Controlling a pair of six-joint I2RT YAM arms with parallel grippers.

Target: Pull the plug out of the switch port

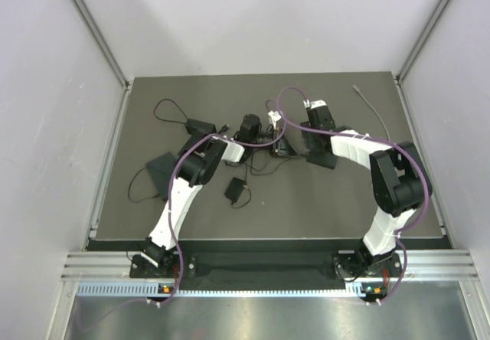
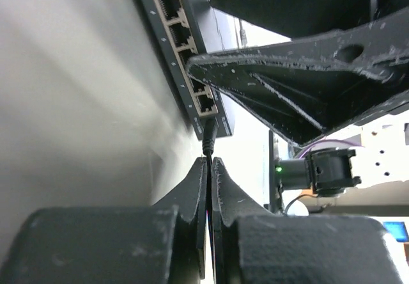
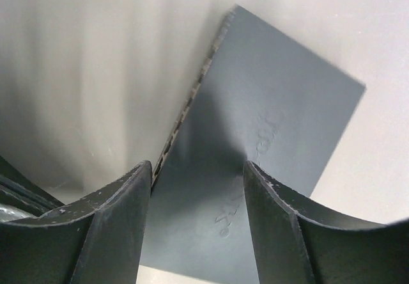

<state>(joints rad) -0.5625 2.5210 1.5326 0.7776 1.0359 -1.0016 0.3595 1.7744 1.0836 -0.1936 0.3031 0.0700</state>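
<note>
Left arm (image 1: pixel 174 202) and right arm (image 1: pixel 377 229) are both white shells with chunky black joints, each trailing a purple cable (image 1: pixel 295 93). Claw fingers (image 2: pixel 192 188) are matte black plastic, pretty scuffed up with pale specks.

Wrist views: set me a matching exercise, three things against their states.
Things:
1. left gripper
2. right gripper
3. plug

States:
A. plugged in at the end of the switch
B. jaws apart, over the switch's flat top
C. shut on the cable

Pairs: 1-C, 2-B, 3-A
</note>
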